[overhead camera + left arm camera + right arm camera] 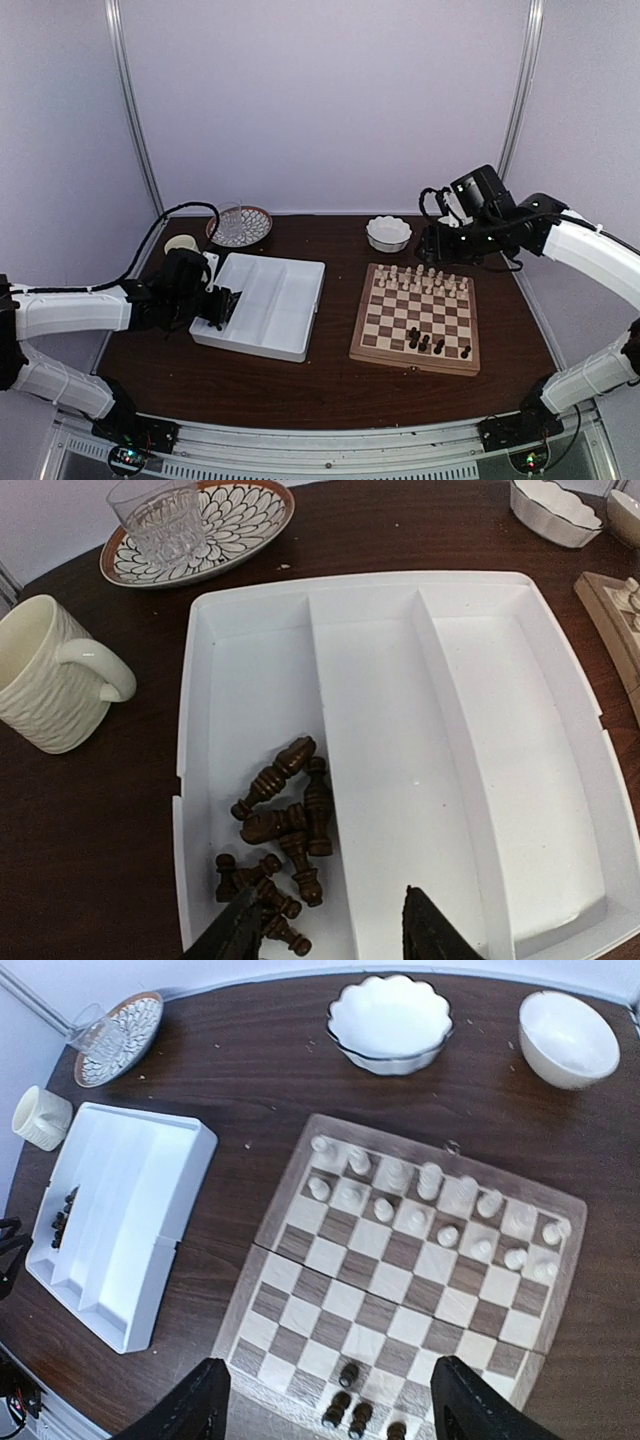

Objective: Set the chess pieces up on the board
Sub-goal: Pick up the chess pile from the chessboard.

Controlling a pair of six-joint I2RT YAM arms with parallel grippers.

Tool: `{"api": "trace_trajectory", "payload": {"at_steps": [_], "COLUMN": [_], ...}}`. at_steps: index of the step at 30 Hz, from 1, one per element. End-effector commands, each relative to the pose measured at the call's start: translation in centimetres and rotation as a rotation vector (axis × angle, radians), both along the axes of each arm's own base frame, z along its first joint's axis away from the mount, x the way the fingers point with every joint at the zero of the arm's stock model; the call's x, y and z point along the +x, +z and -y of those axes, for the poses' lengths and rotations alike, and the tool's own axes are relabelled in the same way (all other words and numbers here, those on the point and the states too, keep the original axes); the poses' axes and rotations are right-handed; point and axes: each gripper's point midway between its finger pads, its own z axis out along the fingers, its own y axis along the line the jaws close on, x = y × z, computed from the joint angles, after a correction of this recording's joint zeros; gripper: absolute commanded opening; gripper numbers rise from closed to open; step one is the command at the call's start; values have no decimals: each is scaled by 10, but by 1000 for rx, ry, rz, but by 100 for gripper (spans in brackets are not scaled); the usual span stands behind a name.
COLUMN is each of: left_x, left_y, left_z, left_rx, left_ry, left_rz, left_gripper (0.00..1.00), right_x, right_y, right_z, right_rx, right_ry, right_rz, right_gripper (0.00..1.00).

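Several dark chess pieces lie in a heap in the left compartment of a white divided tray. My left gripper hangs low over that tray, open, its jaws astride the divider beside the heap. The left finger is right at the nearest pieces; nothing is between the jaws. A few more dark chess pieces stand on the board near its front edge. My right gripper is high above the board's far side, open and empty. In its wrist view the board lies far below the right gripper.
Pale cream chessmen fill the board's two far rows. A cream cup stands left of the tray. A glass sits on a patterned plate behind it. A scalloped white bowl and a plain white bowl stand beyond the board.
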Motion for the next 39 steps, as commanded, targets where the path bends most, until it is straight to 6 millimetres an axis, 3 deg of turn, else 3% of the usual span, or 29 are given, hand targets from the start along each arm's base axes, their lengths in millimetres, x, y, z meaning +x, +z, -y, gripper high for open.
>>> {"api": "trace_trajectory", "payload": {"at_steps": [1, 3, 9, 16, 39], "left_x": [17, 25, 40, 54, 83], "left_y": [1, -5, -26, -35, -60], "left_z": [-2, -5, -5, -11, -13], "left_rx": [11, 6, 68, 95, 152], "left_ry": [17, 16, 4, 16, 34], "left_rz": [-36, -70, -145, -170, -204], "left_gripper": [46, 44, 40, 34, 32], "right_x": [26, 35, 61, 53, 50], "right_y": [15, 9, 11, -9, -10], "right_z": [-43, -50, -42, -43, -43], "right_rx": [61, 47, -46, 18, 37], "right_ry": [154, 168, 110, 118, 135], "right_rz": [82, 91, 170, 208, 240], "right_gripper": [72, 71, 69, 69, 70]}}
